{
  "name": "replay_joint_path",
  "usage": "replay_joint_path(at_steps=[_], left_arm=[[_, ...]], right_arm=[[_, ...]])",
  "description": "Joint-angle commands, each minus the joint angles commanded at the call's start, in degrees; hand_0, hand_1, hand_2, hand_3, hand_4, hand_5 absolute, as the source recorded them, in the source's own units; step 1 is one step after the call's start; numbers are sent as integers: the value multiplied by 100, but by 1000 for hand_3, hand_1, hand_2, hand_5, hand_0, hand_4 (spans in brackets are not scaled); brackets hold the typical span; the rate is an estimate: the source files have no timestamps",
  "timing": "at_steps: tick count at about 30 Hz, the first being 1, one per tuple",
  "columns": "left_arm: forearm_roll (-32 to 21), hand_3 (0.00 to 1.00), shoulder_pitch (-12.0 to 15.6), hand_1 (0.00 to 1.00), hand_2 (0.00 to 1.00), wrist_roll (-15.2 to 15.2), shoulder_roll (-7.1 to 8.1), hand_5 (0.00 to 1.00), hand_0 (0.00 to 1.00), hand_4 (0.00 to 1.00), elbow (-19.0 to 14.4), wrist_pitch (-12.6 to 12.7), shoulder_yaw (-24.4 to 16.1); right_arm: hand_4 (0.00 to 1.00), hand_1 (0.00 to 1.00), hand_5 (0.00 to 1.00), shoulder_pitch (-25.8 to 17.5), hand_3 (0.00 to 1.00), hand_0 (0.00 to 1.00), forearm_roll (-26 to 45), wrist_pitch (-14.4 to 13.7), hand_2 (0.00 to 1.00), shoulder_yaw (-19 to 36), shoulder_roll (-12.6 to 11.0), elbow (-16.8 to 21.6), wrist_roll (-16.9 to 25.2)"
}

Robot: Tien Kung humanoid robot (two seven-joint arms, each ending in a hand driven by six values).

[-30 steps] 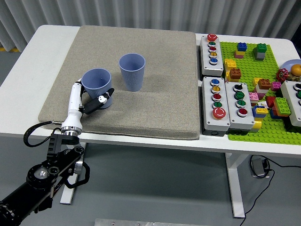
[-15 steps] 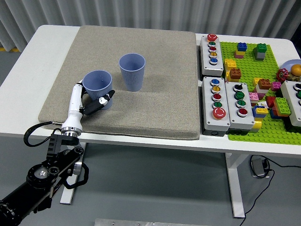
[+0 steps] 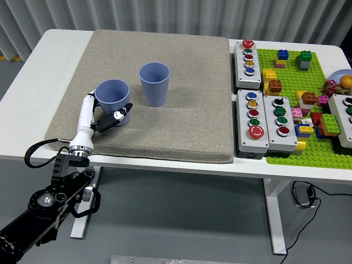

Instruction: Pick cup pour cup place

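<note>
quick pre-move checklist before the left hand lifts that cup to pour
1. Left hand wrapped around the near cup: ok, fingers curl at its base.
2. Near cup upright on the mat: ok.
3. Second cup upright, mouth open to receive: ok.
4. Gap between the two cups: ok, they stand apart.
5. Anything inside the near cup: cannot tell.
6. Button boxes away from the pour path: ok, off to the right of the mat.

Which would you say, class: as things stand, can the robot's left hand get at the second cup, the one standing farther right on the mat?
Not yet. The left hand is wrapped around the near cup, though only bare mat separates it from the second cup.
</note>
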Motion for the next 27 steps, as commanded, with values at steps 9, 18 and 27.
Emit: replay_joint_path(at_steps=[9, 18, 27], left_arm=[[-58, 565, 40, 539, 580, -62, -12, 313, 556, 798, 34, 50, 21], [-35, 578, 42, 544, 596, -73, -11, 323, 559, 809, 21, 31, -12], [43, 703, 53, 592, 708, -49, -13, 354, 581, 831, 25, -17, -36]], right_arm=[[2, 653, 158, -11, 578, 688, -11, -1, 583, 10, 1, -1, 4], [2, 653, 158, 8, 578, 688, -11, 0, 583, 20, -6, -4, 11], [2, 653, 158, 14, 578, 688, 15, -4, 583, 7, -9, -5, 13]])
